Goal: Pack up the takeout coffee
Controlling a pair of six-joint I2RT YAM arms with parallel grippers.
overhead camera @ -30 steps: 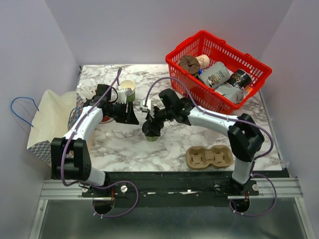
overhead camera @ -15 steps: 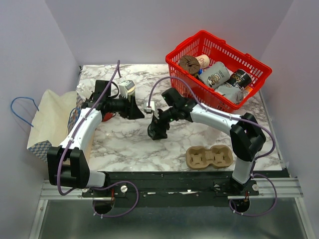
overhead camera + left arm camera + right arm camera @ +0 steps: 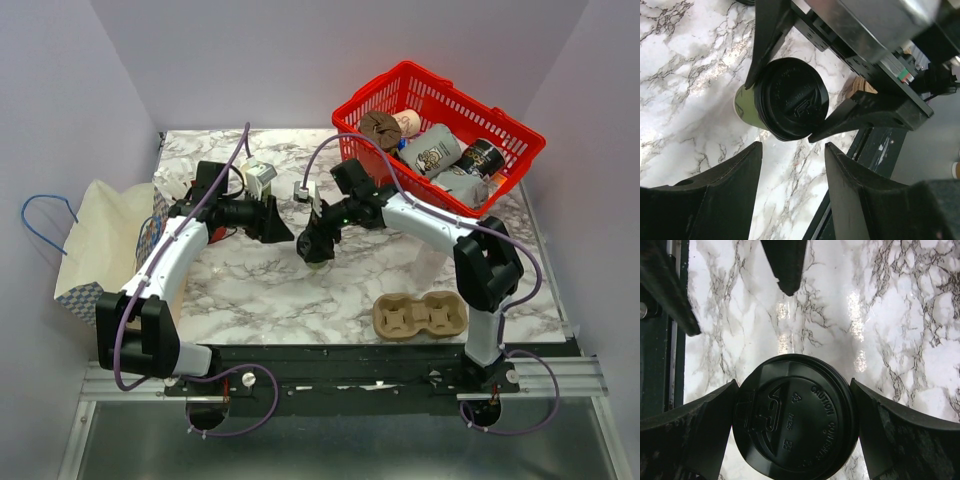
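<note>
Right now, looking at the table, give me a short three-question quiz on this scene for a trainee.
1. True or false: the takeout coffee wears its black lid.
2. Where is the cardboard cup carrier? A in the red basket; B on the table near its front edge; C inside the paper bag.
3. Fill in: the ___ gripper's fingers stand on either side of the lid.
Key: 1 true; 2 B; 3 right gripper.

Bright, even overhead light in the top view, only soft shadows on the white marble-pattern tabletop point(image 3: 250, 290). My right wrist view catches glare blotches on it. The round black plastic lid point(image 3: 795, 417) looks sharp, but my left black fingers point(image 3: 715, 200) go blurry up close.
</note>
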